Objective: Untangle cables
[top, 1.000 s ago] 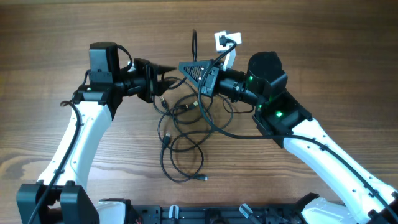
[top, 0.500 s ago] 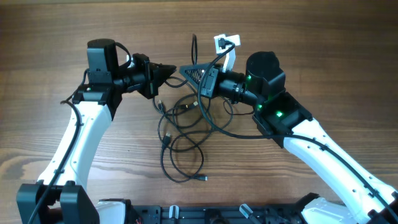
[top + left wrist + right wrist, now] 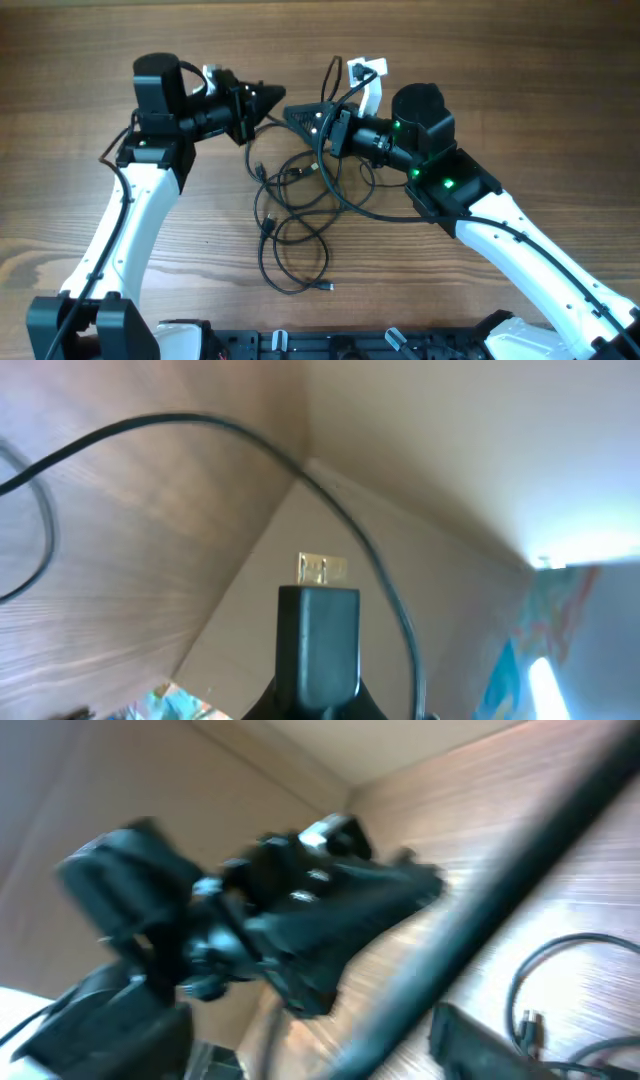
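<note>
Pulling-apart step was in hand: left pincer (image 3: 272, 96) was closed on a plug (image 3: 318, 628) at 11 o'clock of the cables (image 3: 296, 172) knotted mid-desk (image 3: 80, 60); right pincer (image 3: 296, 112) mostly open, any finger motion unreadable; next move probably called for drawing that strand clear.

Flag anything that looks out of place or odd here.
The cables lie in a crossed, looping tangle mid-table, with one strand draped across the right gripper. The left gripper pinches a black plug.
</note>
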`<state>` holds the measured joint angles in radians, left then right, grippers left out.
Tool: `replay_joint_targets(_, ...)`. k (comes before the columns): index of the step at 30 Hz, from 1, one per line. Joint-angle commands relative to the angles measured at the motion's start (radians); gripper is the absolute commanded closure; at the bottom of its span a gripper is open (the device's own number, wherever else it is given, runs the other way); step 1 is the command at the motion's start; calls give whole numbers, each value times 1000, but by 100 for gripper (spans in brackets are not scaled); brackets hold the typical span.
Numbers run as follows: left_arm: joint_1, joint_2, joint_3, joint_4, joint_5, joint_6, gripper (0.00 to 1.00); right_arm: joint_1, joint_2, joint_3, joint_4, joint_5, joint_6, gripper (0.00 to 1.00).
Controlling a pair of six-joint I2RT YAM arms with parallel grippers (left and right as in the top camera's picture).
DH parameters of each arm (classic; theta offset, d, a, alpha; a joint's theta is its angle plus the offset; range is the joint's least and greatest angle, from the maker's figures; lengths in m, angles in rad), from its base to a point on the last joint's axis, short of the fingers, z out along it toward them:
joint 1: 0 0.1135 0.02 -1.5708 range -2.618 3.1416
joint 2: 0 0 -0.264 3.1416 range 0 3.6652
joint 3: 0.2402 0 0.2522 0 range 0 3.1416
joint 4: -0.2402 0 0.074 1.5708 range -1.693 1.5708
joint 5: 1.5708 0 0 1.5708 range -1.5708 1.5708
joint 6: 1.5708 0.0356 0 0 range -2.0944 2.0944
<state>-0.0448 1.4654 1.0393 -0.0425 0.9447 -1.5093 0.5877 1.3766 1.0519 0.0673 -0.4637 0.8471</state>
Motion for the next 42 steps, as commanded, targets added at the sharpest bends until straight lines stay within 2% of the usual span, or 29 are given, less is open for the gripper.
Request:
replay_joint_targets(1, 52, -59, 12, 58, 35, -22, 96, 4, 8, 15, -57, 106, -10, 0)
replay_joint_targets(6, 159, -115, 12, 119, 39, -80, 96, 4, 8, 14, -142, 201, -23, 0)
replay_joint_targets(12, 280, -193, 12, 164, 50, -123, 96, 4, 28, 13, -159, 208, -253, 0)
replay_joint_targets(16, 335, -248, 12, 164, 54, -135, 96, 4, 102, 13, -162, 208, -339, 0)
replay_joint_targets(20, 344, -278, 12, 174, 53, -176, 96, 4, 180, 13, -159, 200, -354, 0)
replay_joint_targets(24, 344, -288, 12, 267, 54, -245, 96, 4, 266, 13, -147, 139, -407, 0)
replay_joint_targets(32, 344, -288, 12, 433, 54, -360, 96, 4, 367, 13, -147, 171, -406, 0)
replay_joint_targets(40, 344, -290, 12, 440, 51, -404, 96, 4, 404, 12, -146, 232, -430, 2)
replay_joint_targets(42, 344, -290, 12, 471, 50, -418, 96, 4, 421, 9, -139, 239, -430, 7)
